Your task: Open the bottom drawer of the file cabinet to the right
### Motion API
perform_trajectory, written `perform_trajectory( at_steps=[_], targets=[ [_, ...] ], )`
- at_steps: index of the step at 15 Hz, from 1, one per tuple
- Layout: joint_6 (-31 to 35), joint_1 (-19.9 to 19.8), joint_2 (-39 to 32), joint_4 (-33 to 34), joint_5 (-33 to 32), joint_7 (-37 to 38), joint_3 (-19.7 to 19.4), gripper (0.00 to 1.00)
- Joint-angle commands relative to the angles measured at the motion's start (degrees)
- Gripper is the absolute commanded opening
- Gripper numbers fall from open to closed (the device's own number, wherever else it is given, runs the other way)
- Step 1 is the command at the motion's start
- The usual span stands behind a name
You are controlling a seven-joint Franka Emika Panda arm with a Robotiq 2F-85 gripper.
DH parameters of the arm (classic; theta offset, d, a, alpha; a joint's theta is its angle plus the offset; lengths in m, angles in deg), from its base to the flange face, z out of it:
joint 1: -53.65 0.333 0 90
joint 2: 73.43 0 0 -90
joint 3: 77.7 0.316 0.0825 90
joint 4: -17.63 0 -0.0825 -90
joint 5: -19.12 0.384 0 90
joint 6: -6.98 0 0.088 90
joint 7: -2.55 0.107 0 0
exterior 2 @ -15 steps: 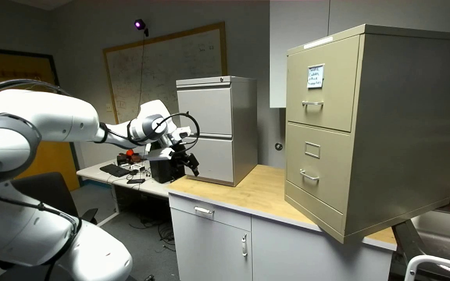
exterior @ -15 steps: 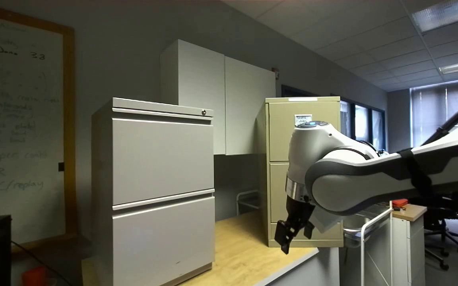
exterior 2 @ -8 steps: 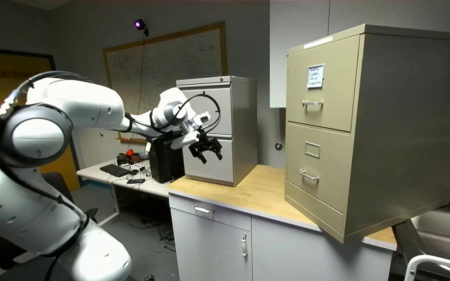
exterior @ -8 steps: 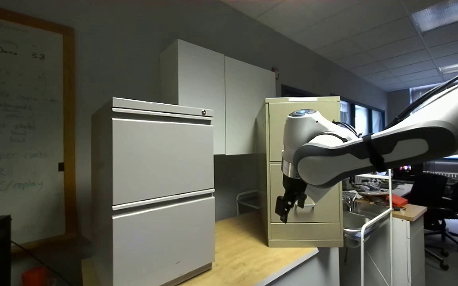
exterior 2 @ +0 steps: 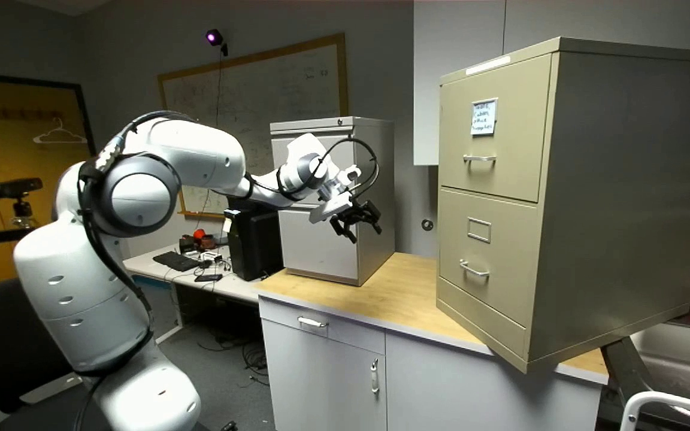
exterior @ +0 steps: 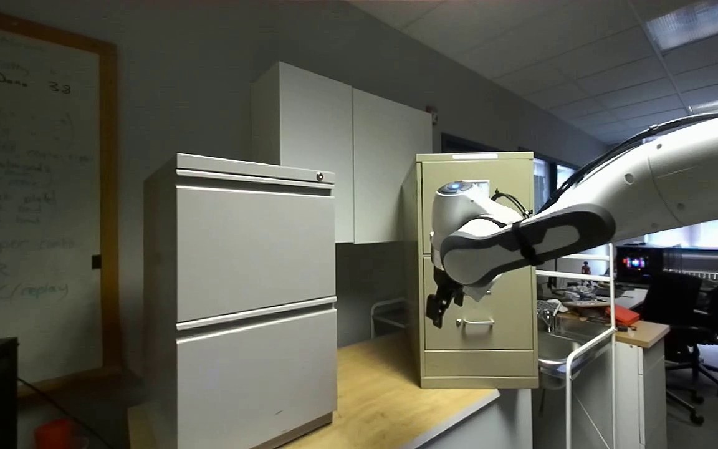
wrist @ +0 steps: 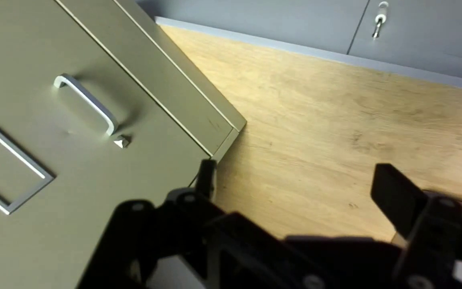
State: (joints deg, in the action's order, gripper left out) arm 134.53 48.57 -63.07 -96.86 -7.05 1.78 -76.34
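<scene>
The tan file cabinet (exterior 2: 620, 179) stands upright on the wooden counter, at the right in both exterior views (exterior: 512, 174). Its bottom drawer (exterior 2: 510, 251) is closed; it also shows in the wrist view (wrist: 26, 72), at the left. The drawer's silver handle (exterior 2: 474, 269) shows in both exterior views (exterior: 477, 322) and the wrist view (wrist: 88, 102). My gripper (exterior 2: 366, 234) is open and empty, in the air in front of the cabinet and apart from it. In the wrist view its fingers (wrist: 295, 172) are wide apart over the counter. The arm partly covers the upper drawer in an exterior view (exterior: 447, 312).
A grey two-drawer cabinet (exterior 2: 375, 197) stands on the wooden counter (exterior 2: 405, 281), behind my gripper in the other exterior view. White wall cupboards (exterior: 315, 149) hang above. A metal sink (exterior 2: 680, 365) and a white rail (exterior: 568, 393) are beside the tan cabinet.
My arm has swung toward the tan cabinet, moving right in an exterior view, and the gripper has risen. The gripper has turned so both fingers show. The drawers have not moved.
</scene>
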Motion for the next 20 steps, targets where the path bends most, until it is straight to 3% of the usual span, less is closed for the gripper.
perform_trajectory(
  at_steps=[1,9,16,20],
  targets=[
    [-0.35,-0.95,-7.16,8.71,-3.36,-2.62,-2.42,1.0],
    [-0.25,-3.07,-15.85,18.55,-2.89,-7.14,-8.1,1.0],
    [0.65,-4.15,-23.27,23.63,3.13,-11.0,-9.32,1.0],
    [1.93,-5.2,-26.43,25.8,3.36,-12.07,-10.33,1.0]
  ],
)
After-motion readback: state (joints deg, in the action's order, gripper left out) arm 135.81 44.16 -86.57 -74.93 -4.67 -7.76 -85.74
